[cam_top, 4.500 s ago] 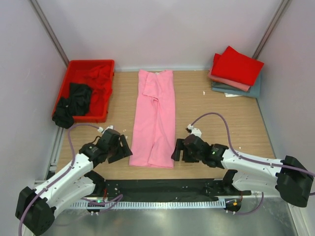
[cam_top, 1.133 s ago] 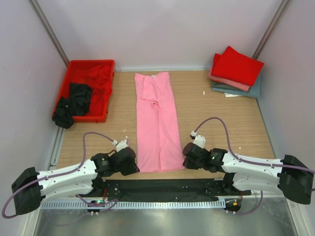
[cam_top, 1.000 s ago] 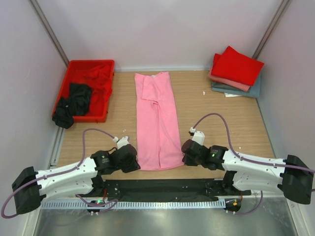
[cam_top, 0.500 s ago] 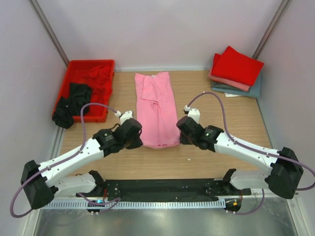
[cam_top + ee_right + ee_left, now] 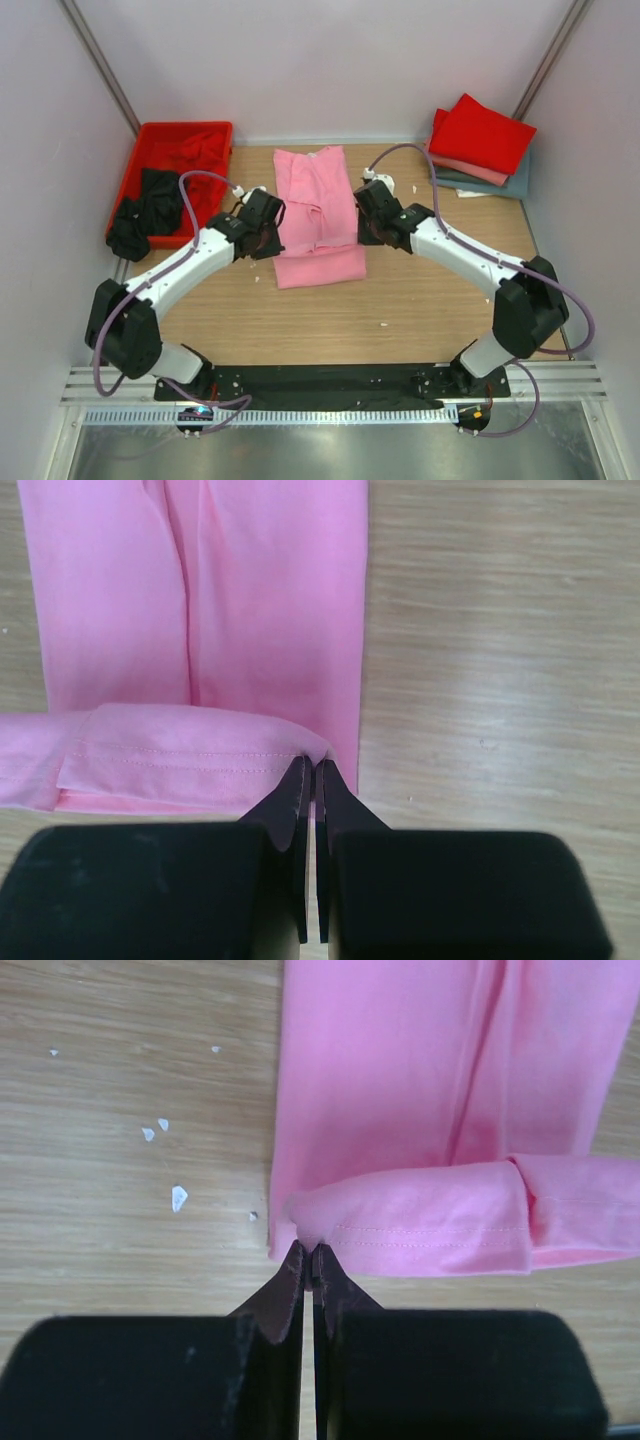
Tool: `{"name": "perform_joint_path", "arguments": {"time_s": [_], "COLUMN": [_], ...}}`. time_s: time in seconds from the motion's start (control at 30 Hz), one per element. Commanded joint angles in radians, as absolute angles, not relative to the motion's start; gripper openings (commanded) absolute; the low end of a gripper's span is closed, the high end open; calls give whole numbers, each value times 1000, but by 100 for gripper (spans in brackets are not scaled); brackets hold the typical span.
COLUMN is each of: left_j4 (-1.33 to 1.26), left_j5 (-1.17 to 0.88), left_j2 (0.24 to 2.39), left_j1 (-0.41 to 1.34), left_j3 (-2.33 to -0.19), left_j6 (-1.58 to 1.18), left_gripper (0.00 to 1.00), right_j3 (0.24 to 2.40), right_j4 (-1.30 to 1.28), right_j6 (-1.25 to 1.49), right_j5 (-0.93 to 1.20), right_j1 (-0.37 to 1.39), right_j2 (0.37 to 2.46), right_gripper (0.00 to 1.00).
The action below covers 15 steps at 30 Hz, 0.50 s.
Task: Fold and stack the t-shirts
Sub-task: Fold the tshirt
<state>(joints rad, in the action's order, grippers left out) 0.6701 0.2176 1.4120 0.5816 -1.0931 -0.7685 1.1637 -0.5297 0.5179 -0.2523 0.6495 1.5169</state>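
The left gripper (image 5: 310,1257) is clenched on the left corner of the pink shirt's (image 5: 400,1090) hem (image 5: 420,1230), with its fingertips pinching the cloth. The right gripper (image 5: 310,772) is clamped just as tightly on the hem's right corner. Between the two pairs of fingers the stitched hem runs straight across, doubled back over the shirt's body. Whether it rests on the cloth or hangs just above it cannot be told. Behind the fingers, toward the arm bases, the fold bulges out on the table (image 5: 430,290). Ahead of them the shirt lies flat, with a lengthwise crease. Small white flecks (image 5: 178,1197) dot the wood just left of the left fingers. Well out to that side stands the tray (image 5: 150,130), holding a crumpled red shirt (image 5: 205,150) and a black shirt (image 5: 160,195) that spills over its near edge. Well beyond the right fingers, in the far right corner, sits the stack, with a folded red shirt (image 5: 482,132) on top, salmon (image 5: 450,160) under it and grey-blue (image 5: 500,186) lowest.
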Motion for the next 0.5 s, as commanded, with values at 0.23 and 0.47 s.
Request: {"name": "perform_joint_path", "arguments": {"time_s": [0.23, 0.47], "left_j4": [623, 652], "left_j5": [144, 126], "left_j2": [1595, 1719], "left_j1": [476, 440], "left_j3": [-1271, -1400], "left_j6": [-681, -650], "left_gripper": [0, 0], "right_j3": [1362, 1475], "right_j4": [-506, -522], "right_j6": [408, 388], "right_j5": [-183, -152], "right_j1": [563, 525], "right_j2": [1725, 1835], "right_gripper": [1, 1]}}
